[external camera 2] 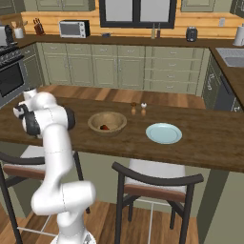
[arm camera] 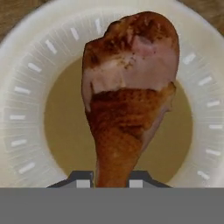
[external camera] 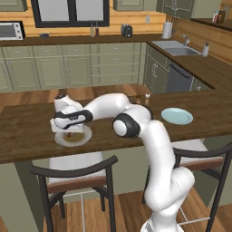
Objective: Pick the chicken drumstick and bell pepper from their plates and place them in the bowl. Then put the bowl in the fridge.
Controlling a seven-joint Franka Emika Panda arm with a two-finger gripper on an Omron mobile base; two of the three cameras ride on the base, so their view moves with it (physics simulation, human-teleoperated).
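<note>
The orange-brown chicken drumstick [arm camera: 129, 87] lies over the tan centre of the white plate [arm camera: 26, 87], thick end away from the hand. My gripper [arm camera: 109, 181] is shut on its thin end, one dark fingertip [arm camera: 83, 180] on each side. From the left base the gripper [external camera: 68, 131] points down onto that plate [external camera: 84, 139] at the counter's left. The tan wooden bowl [external camera 2: 107, 122] stands mid-counter with the red bell pepper [external camera 2: 104, 127] inside it. The pale bluish plate [external camera 2: 163, 133] lies bare to its right. The fridge is out of view.
Two small shakers [external camera 2: 137, 109] stand behind the bowl on the dark wooden counter [external camera 2: 205, 143]. Two chairs [external camera 2: 157, 183] are tucked under the counter's near edge. A sink [external camera: 176, 47] and green cabinets line the far walls.
</note>
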